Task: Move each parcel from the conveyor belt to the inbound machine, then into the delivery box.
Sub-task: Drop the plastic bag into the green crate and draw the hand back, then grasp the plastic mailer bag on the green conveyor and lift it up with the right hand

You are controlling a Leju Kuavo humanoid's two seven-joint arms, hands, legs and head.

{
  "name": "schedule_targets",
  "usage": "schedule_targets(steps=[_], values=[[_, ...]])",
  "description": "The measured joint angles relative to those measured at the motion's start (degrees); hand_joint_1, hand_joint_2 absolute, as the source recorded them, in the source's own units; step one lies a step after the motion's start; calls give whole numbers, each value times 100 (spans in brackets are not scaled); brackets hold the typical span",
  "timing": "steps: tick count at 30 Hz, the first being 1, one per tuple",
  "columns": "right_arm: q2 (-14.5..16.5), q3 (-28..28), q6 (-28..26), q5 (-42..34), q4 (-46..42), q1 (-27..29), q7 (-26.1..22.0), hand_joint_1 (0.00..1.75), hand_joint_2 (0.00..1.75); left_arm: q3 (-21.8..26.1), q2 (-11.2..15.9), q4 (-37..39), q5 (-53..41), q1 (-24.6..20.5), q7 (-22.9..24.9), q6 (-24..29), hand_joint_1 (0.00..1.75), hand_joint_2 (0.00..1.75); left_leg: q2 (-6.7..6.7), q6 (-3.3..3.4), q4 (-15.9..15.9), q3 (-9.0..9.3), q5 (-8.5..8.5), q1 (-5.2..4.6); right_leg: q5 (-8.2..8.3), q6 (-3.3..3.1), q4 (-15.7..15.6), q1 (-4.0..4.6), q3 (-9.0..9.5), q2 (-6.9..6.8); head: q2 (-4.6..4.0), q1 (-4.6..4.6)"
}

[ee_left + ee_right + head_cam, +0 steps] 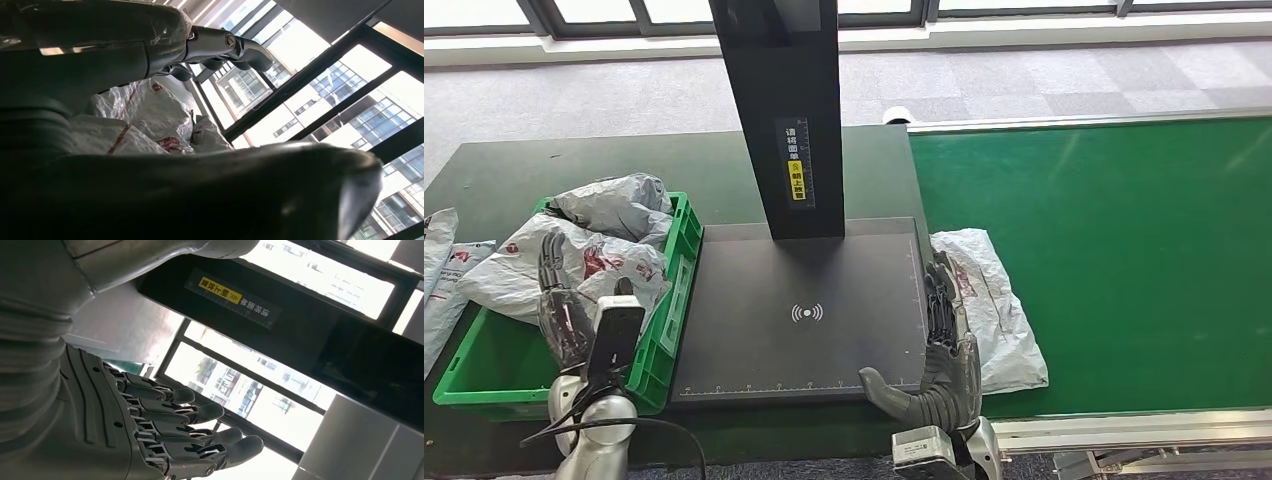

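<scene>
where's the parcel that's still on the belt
In the head view, the white parcel lies at the green belt's left edge, beside the scanner plate, just beyond the right hand.

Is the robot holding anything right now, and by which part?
Nothing is held. The right robot hand is open beside the parcel; the left robot hand is open over the box.

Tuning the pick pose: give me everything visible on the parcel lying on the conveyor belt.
The parcel is a white, crinkled plastic mailer bag with red print on its far-left part. It lies flat and slack at the left edge of the green conveyor belt, its left side against the inbound machine plate. The right hand, fingers spread and holding nothing, overlaps its left edge; whether it touches is unclear.
</scene>
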Motion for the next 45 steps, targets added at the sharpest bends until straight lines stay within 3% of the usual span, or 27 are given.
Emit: schedule_targets(steps=[10, 12, 15, 18, 28, 35, 45], values=[[-1, -1, -76, 9, -32, 7, 0, 0, 175, -148, 9, 44, 134, -31, 44, -2, 0, 0, 1, 0, 0, -4, 0, 0, 0, 0, 0, 0, -3, 1, 0, 0], [-7, -28, -214, 222, -32, 7, 165, 0, 175, -146, 1, -20, 872, 1, -372, -58, 0, 0, 1, 0, 0, -4, 0, 0, 0, 0, 1, 0, -3, 1, 0, 0], [-31, -265, -467, 1285, -27, 10, 1043, 0, 175, -164, -46, -521, 2984, 243, -1200, -338, 0, 0, 10, 1, 0, -4, -5, 0, 0, 0, 0, 0, -8, 13, 0, 0], [-64, -678, -517, 2110, 8, 11, 1749, 0, 175, -264, -102, -1218, 4101, 566, -1444, -527, 0, 0, 11, 7, 2, -9, -10, 0, -1, 2, -1, -2, -11, 14, 0, 0], [-102, -1157, -515, 2353, 83, 12, 1925, 0, 175, -437, -157, -2087, 4286, 891, -1472, -623, 0, 0, 13, 9, 3, -11, -11, 0, -1, 3, -2, 0, -14, 16, 0, 0], [-122, -1632, -494, 3663, 452, -4, 2822, 0, 175, -612, -281, -2226, 4750, 1016, -1472, -1198, 0, 0, 12, 9, 3, -12, -11, 1, 0, 5, -2, -4, -13, 15, 0, 0], [-127, -2556, -498, 4346, 1117, -47, 3020, 0, 175, -1173, -278, -2218, 4279, 1079, -1472, -912, 0, 0, 13, 12, 8, -21, -17, 0, 2, 7, -4, -5, -17, 15, 0, 0]])
